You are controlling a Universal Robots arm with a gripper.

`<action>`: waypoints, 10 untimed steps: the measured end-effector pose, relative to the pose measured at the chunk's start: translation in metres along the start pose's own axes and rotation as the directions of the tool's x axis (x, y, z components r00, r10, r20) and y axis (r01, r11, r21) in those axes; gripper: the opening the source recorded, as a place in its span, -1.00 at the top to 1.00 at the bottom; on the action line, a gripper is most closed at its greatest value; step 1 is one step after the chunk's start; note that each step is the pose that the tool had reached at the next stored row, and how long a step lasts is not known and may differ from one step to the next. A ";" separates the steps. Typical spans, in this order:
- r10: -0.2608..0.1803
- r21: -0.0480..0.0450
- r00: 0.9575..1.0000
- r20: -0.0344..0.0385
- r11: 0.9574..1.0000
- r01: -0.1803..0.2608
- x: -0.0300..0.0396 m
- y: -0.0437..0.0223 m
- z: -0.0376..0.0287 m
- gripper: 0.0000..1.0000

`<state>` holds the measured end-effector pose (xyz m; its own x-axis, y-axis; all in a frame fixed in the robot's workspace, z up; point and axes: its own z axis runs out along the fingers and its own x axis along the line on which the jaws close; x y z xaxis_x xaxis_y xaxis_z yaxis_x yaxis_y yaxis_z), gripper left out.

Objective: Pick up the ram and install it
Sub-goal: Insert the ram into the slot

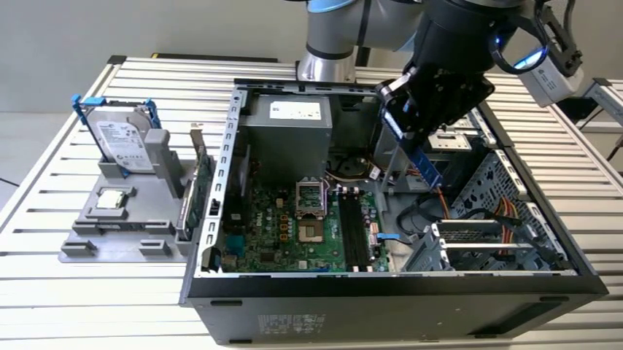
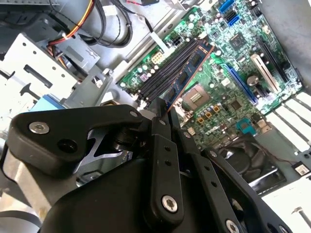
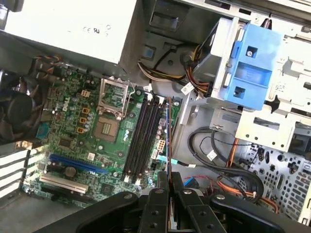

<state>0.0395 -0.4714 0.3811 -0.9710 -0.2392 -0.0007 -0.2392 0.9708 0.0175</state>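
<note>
Black gripper (image 3: pixel 170 180) linkages sit closest in both wrist views, the jaws closed tight on the middle of the ram (image 3: pixel 168 131); the stick runs out from between them, edge-on in the first wrist view and showing a blue face with dark chips in the second wrist view (image 2: pixel 189 68); it hangs over the board unseated, lying just beside the memory slots (image 3: pixel 143 136) on the side toward the blue drive caddy (image 3: pixel 252 68); in the exterior view the ram (image 1: pixel 425 166) slants down through the gripper (image 1: pixel 413 142), well above the memory slots (image 1: pixel 352 233) and to the exterior view's right of them. As for writing, a white label sits on the power supply (image 1: pixel 287 117) beyond the far end of the memory slots; a printed sticker covers the face of the hard drive (image 1: pixel 125 142), which stands upright in a grey holder (image 1: pixel 117 219) outside the case (image 1: pixel 389 288), well to the exterior view's left of the memory slots.
</note>
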 end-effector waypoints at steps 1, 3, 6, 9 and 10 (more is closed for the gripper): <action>0.009 0.000 1.000 0.000 1.000 -0.009 0.0000 0.0000 0.0000 1.00; 0.026 0.000 1.000 0.000 1.000 -0.026 0.0000 0.0000 0.0000 1.00; 0.052 0.000 0.999 0.001 0.999 -0.052 -0.0001 0.0000 0.0000 1.00; 0.076 0.000 0.997 0.001 0.997 -0.076 -0.0001 0.0000 0.0000 1.00; 0.091 0.000 0.996 0.002 0.996 -0.091 -0.0002 -0.0001 0.0000 1.00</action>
<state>0.0397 -0.4714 0.3811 -0.9887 -0.1498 -0.0007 -0.1498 0.9886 0.0174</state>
